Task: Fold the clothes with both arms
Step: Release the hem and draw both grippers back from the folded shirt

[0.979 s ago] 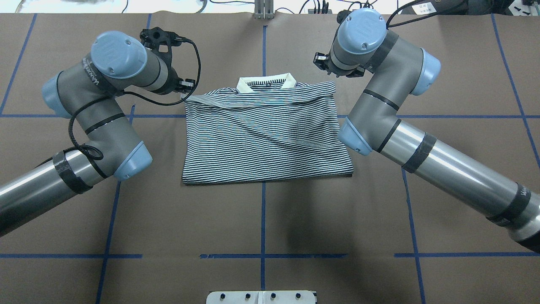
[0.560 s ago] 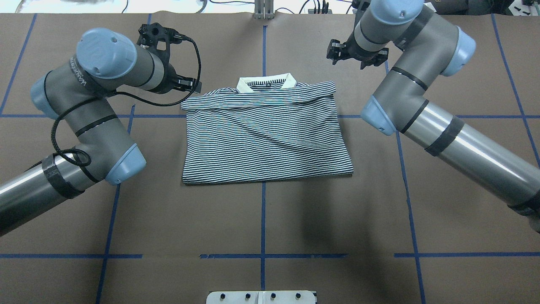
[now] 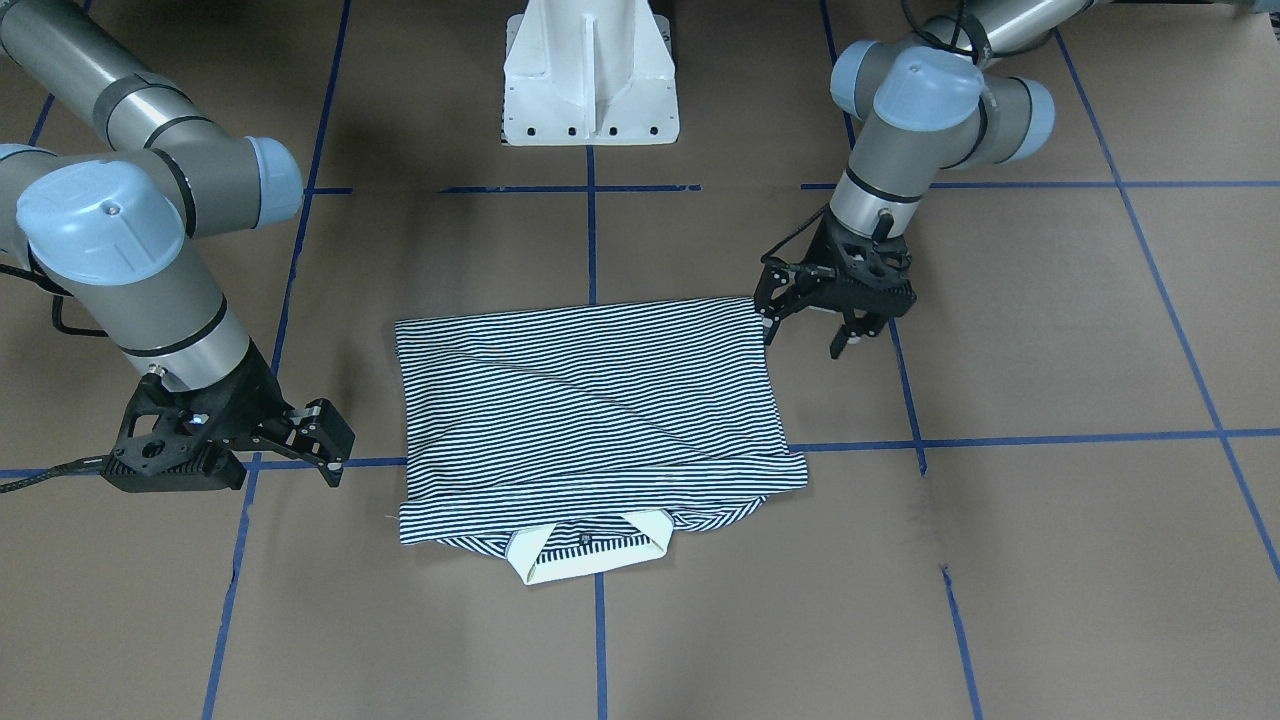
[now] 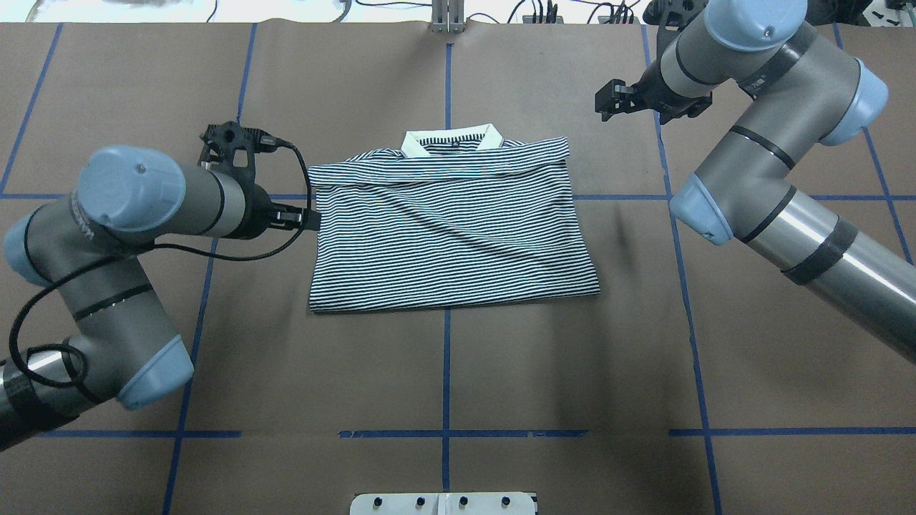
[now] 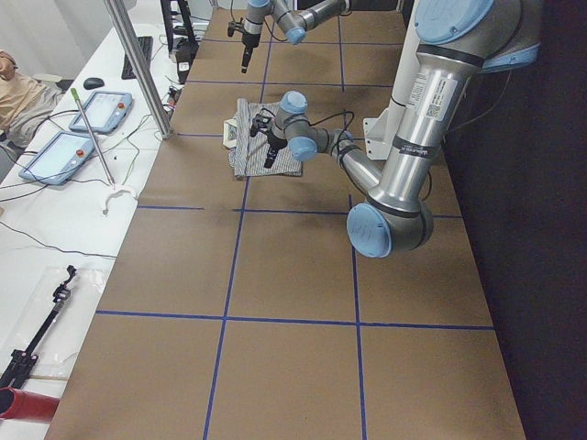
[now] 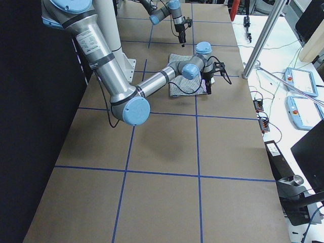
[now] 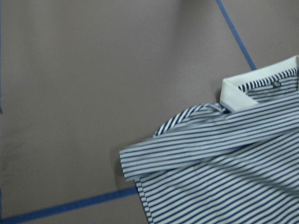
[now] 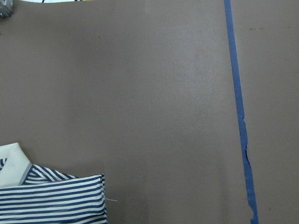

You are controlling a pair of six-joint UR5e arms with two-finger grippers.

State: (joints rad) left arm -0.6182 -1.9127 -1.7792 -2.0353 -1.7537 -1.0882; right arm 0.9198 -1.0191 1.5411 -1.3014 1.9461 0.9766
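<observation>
Withdrawal: left fingers (image 3: 771, 322), released, have slid to 9 o'clock of the navy-and-white striped polo shirt (image 4: 451, 229), right fingers (image 4: 607, 100), released, past 1 o'clock, so this fold looks laid.

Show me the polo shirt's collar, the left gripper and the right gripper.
polo shirt collar (image 3: 590, 568): front-facing view, cream outer band.
left gripper (image 3: 804, 341): front-facing view, between its fingertips.
right gripper (image 3: 338, 456): front-facing view, between its fingertips.

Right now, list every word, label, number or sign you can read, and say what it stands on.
No text here reads clearly.
Lettering on the left arm, overhead view: too blurred to read.
Printed strip on the right arm, exterior right view: too small to read.
Striped shirt: no legible print.
</observation>
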